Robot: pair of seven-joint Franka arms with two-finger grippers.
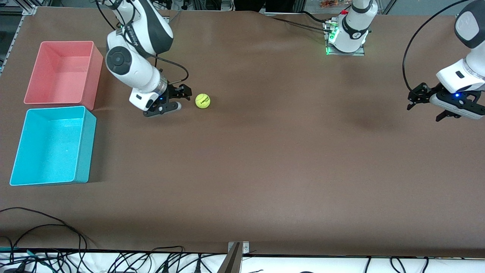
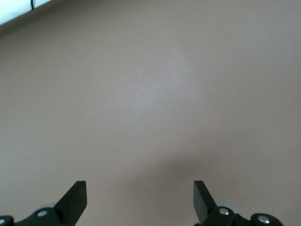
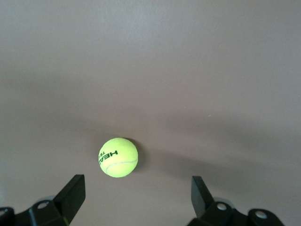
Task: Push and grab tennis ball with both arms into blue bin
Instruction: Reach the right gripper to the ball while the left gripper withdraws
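The yellow-green tennis ball (image 1: pixel 202 101) lies on the brown table, well away from both bins. My right gripper (image 1: pixel 178 99) is open and high over the table near the ball, on the side toward the bins. In the right wrist view the ball (image 3: pixel 118 157) lies just ahead of the open right gripper (image 3: pixel 138 193), closer to one finger and not between them. The blue bin (image 1: pixel 28 182) stands empty at the right arm's end of the table. My left gripper (image 1: pixel 424 103) is open and empty, moving over the left arm's end; its wrist view shows only bare table between its fingertips (image 2: pixel 139 197).
An empty pink bin (image 1: pixel 34 101) stands right beside the blue bin, farther from the front camera. Loose black cables (image 1: pixel 45 242) run along the table's near edge. The left arm's green-lit base (image 1: pixel 346 40) is at the top edge.
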